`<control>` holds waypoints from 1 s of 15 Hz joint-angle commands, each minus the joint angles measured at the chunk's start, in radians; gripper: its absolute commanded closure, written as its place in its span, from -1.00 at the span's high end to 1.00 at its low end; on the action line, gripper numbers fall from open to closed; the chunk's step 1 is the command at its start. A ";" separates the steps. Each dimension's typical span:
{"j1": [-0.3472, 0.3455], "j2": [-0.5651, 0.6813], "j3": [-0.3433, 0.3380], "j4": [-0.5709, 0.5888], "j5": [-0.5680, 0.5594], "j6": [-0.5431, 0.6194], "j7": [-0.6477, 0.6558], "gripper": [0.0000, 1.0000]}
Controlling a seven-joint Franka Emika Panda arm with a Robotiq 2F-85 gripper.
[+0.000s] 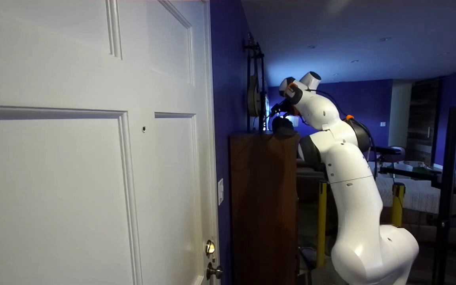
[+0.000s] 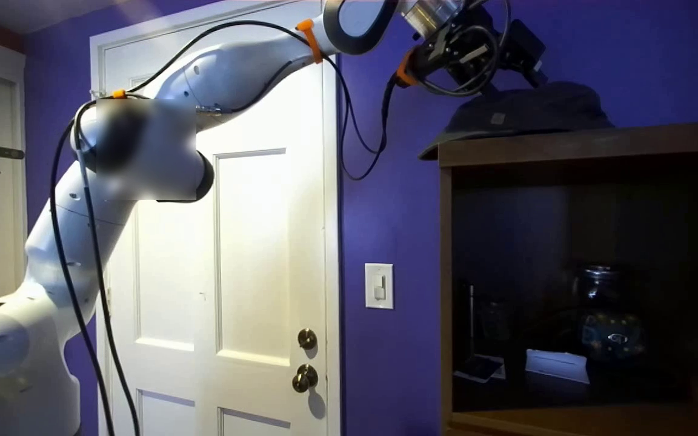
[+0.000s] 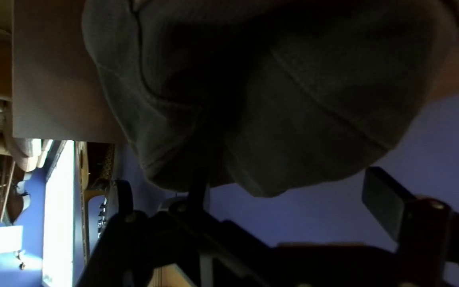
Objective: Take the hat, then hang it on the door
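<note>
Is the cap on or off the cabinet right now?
On: in an exterior view, the dark cap lies on top of the wooden cabinet, brim overhanging the edge.

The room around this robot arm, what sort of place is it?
Most likely someone's home, though I can't be certain. The signs are a white panelled door, a wooden cabinet with a hat on top and, in the wrist view, a violin-shaped instrument.

Door (image 2: 255, 251) brightly lit, hat (image 3: 281, 107) shadowed, cabinet (image 2: 567, 143) dark inside, arm (image 2: 161, 160) partly blurred
</note>
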 commanded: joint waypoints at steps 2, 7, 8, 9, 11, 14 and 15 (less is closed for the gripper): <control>-0.123 0.038 0.146 0.100 -0.058 -0.041 0.056 0.39; -0.202 0.040 0.251 0.150 -0.053 -0.140 0.031 -0.34; -0.219 0.035 0.269 0.156 -0.052 -0.169 0.030 -0.50; -0.224 0.028 0.269 0.160 -0.051 -0.204 0.029 -0.63; -0.231 0.015 0.269 0.165 -0.052 -0.280 0.035 -0.91; -0.237 0.009 0.267 0.176 -0.054 -0.375 0.034 -1.00; -0.238 0.003 0.270 0.173 -0.050 -0.398 0.026 -1.00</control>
